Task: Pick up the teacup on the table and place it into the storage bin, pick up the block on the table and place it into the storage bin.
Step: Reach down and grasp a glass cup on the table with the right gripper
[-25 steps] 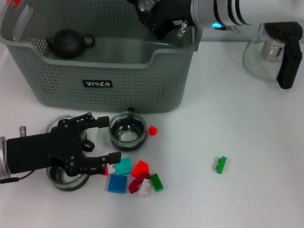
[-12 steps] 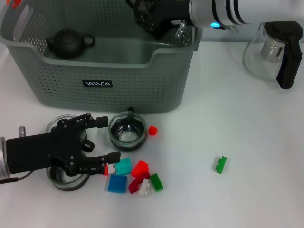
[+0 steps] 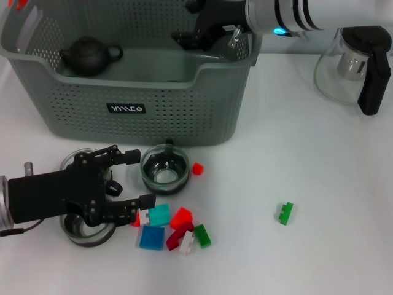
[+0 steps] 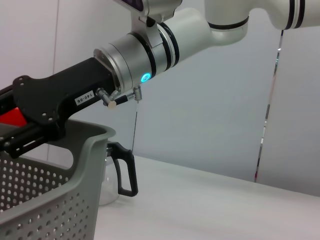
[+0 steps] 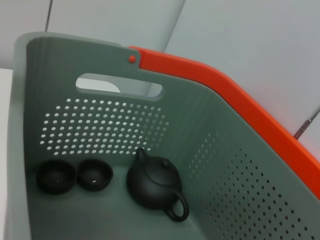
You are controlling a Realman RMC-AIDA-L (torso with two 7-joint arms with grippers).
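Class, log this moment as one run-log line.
right end effector: over storage bin, open | left end effector: open, by blocks | bin holds teapot, two cups

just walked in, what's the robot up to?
It's clearing teaware and blocks from the table into the storage bin. The right end effector is over the bin's far right corner; it holds nothing. Inside the bin sit a black teapot and two small dark cups. The left end effector hovers open low over the table beside a glass cup, with the pile of coloured blocks just in front. One green block lies apart to the right.
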